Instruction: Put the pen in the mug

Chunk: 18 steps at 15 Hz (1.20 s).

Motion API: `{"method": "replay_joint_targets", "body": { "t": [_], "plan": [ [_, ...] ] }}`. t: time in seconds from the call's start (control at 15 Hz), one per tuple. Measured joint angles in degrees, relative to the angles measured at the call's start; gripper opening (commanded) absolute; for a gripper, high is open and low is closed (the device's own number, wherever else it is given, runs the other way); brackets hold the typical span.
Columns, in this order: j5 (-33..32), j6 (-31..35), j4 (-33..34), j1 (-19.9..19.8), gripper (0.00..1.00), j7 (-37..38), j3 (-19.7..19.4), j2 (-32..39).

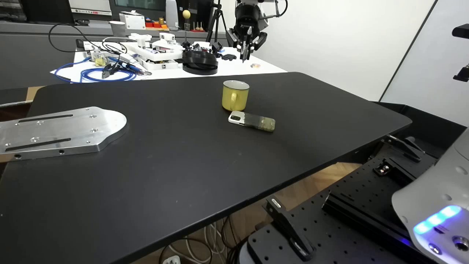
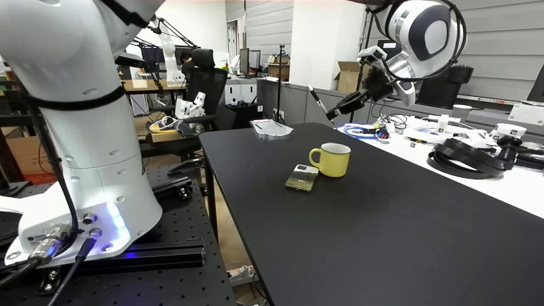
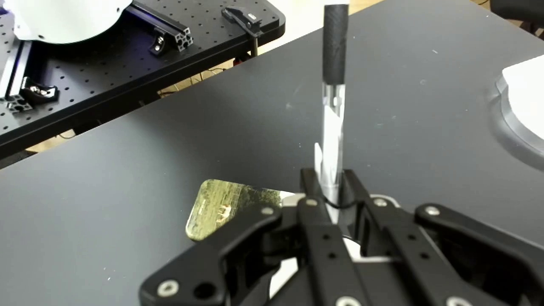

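Observation:
The yellow mug [image 1: 234, 99] [image 2: 335, 161] stands upright on the black table in both exterior views. My gripper [image 2: 332, 113] [image 3: 329, 182] is shut on the pen [image 2: 318, 100] [image 3: 333, 110], a thin stick with a clear and white barrel and a dark grip end. The pen sticks out beyond the fingertips, tilted, with its dark end up in an exterior view. The gripper [image 1: 245, 51] hangs well above the table, higher than the mug and apart from it. In the wrist view the mug is mostly hidden behind the gripper; white patches show between its links.
A phone [image 1: 253, 121] [image 2: 302, 177] [image 3: 216, 208] with a white and green back lies flat beside the mug. A metal plate [image 1: 62, 128] [image 2: 271, 127] lies at one table end. A white table [image 1: 234, 68] with cables and black straps [image 2: 463, 159] stands behind.

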Motion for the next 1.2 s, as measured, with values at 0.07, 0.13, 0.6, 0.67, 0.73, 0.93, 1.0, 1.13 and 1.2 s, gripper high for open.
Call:
{"method": "replay_joint_targets", "body": {
  "t": [0.07,0.13,0.6,0.67,0.73,0.93,1.0,1.13,1.2],
  "plan": [
    [1.14,-1.19,2.61,-0.38,0.04,0.63,0.01,2.21],
    [2.20,-2.24,5.04,-0.77,0.04,1.10,0.02,4.26],
    [6.75,-7.42,20.21,-3.86,0.04,4.95,1.24,16.78],
    [7.00,-7.75,21.73,-4.28,0.04,5.53,1.56,18.13],
    [7.22,-7.80,23.00,-4.54,0.04,6.07,1.71,19.32],
    [6.95,-5.23,25.85,-4.61,0.04,6.56,1.76,22.01],
    [6.70,-4.19,26.68,-4.52,0.42,6.56,1.79,22.70],
    [5.99,-2.67,28.00,-4.40,0.47,6.56,2.24,23.70],
    [5.86,-2.37,28.50,-4.33,0.55,6.56,2.42,23.95]
  ]
}}
